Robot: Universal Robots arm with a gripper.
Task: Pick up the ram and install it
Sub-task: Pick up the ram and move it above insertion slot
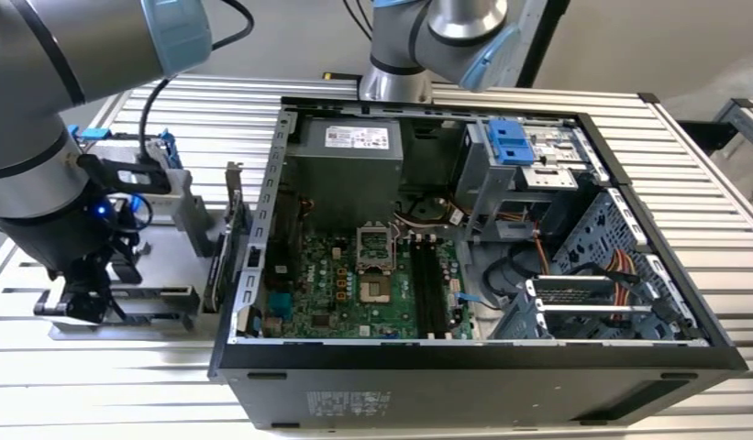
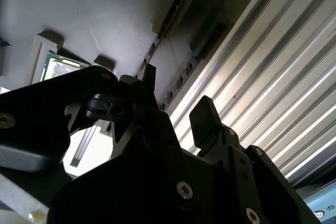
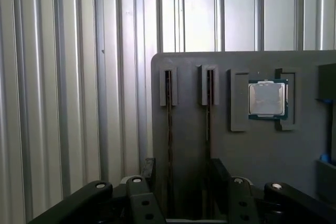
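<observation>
Gripper [image 3: 184, 170] hung spread and empty over the gray holder [image 3: 247, 156], its 2 fingers [image 3: 148, 167] low above 2 upright slots, at the pick-up step of the memory install. The ram [image 3: 169, 129] stood on edge in the slot nearest the holder's side edge. A second stick [image 3: 208, 114] stood in the next slot and a processor chip [image 3: 268, 99] lay beyond, toward the holder's middle. The memory slots [image 1: 427, 284] in the open computer case [image 1: 474, 367] appeared vacant. A clean grasp from here would call for centring the fingers on 1 thin stick alone and closing squarely on its flat faces.
</observation>
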